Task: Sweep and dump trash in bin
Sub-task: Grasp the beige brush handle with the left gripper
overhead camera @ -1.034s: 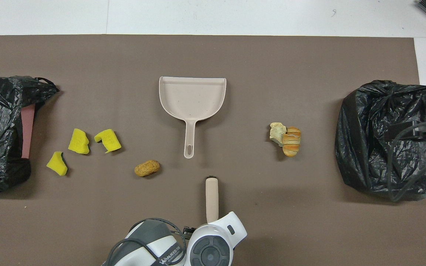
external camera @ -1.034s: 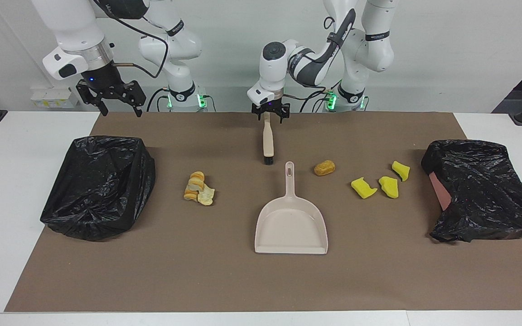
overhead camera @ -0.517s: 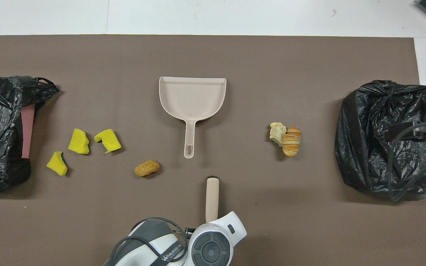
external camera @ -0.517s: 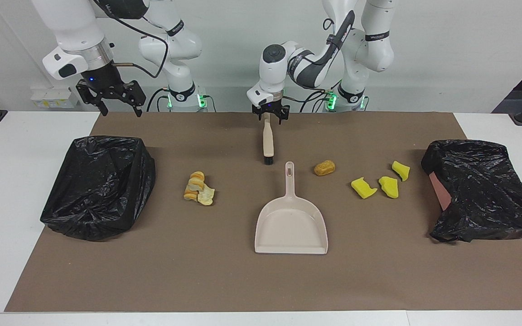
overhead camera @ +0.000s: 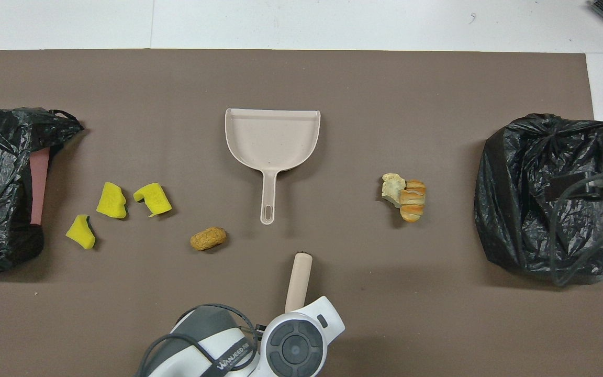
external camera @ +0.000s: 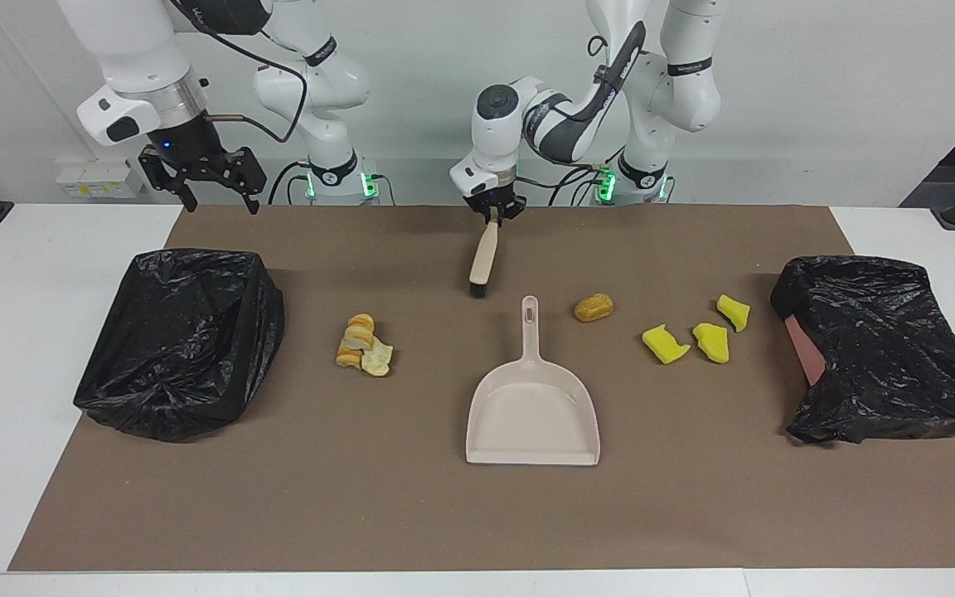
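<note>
Trash lies in three groups on the brown mat (external camera: 444,514), all in a band across its middle: three yellow sponge chunks (external camera: 697,336) toward the left arm's end, near the black-bagged bin (external camera: 884,356) at that edge; a golden-brown lump (external camera: 593,308) just beside the dustpan handle; pale bread pieces (external camera: 364,344) toward the right arm's end, between the dustpan (external camera: 533,406) and the second black-bagged bin (external camera: 179,340). Dustpan sits mid-mat, handle pointing at the robots, mouth toward the mat's edge farthest from them. Left gripper (external camera: 492,213) is clamped on the top of the brush (external camera: 482,261) handle, near the mat's robot-side edge; the brush hangs tilted, dark bristle end low and close to the mat, just nearer the robots than the dustpan handle tip. Key relation: the lump lies from the bristle end slightly toward the left arm's end and a little farther from the robots; the sponge chunks lie further the same way, so the left arm is the nearer one for those. Brush long axis runs roughly away from the robots. Right gripper (external camera: 202,178) waits with fingers spread, raised over its bin. Overhead, the left wrist (overhead camera: 293,345) covers the grip itself; whether bristles touch the mat cannot be told; the right gripper is cut off there.
</note>
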{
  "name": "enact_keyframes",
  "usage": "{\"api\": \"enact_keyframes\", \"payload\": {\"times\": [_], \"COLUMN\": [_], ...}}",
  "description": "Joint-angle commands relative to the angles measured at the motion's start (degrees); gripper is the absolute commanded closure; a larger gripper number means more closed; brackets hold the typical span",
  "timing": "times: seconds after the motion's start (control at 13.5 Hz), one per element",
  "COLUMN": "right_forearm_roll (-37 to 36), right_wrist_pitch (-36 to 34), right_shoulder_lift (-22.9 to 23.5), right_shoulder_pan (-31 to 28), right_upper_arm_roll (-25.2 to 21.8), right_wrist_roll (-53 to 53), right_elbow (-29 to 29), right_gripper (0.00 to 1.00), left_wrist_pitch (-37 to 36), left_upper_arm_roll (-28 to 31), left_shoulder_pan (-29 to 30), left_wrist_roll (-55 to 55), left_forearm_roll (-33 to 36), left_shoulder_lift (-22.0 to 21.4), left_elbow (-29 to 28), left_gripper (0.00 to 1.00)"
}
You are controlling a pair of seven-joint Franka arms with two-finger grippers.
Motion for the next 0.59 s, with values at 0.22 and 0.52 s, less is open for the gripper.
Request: {"api": "enact_keyframes", "payload": {"times": [0.22, 0.52], "right_forearm_roll": [-0.25, -0.25], "right_wrist_pitch": [-0.43, -0.34], "right_shoulder_lift": [-1.39, -1.39], "right_shoulder_pan": [-0.53, -0.44], "right_upper_arm_roll": [0.34, 0.34], "right_wrist_roll": [-0.68, -0.68], "right_elbow": [-1.35, -1.35], "right_gripper": [0.00, 0.00], "left_wrist_pitch": [-12.70, -18.15], "left_upper_arm_roll": [0.08, 0.08], "left_shoulder_pan": [8.84, 15.87], "left_wrist_roll": [0.29, 0.55], "left_forearm_roll": [-0.06, 3.80], "left_shoulder_lift": [-4.11, -4.37], "left_elbow": [1.66, 4.29], "left_gripper": [1.00, 1.00]}}
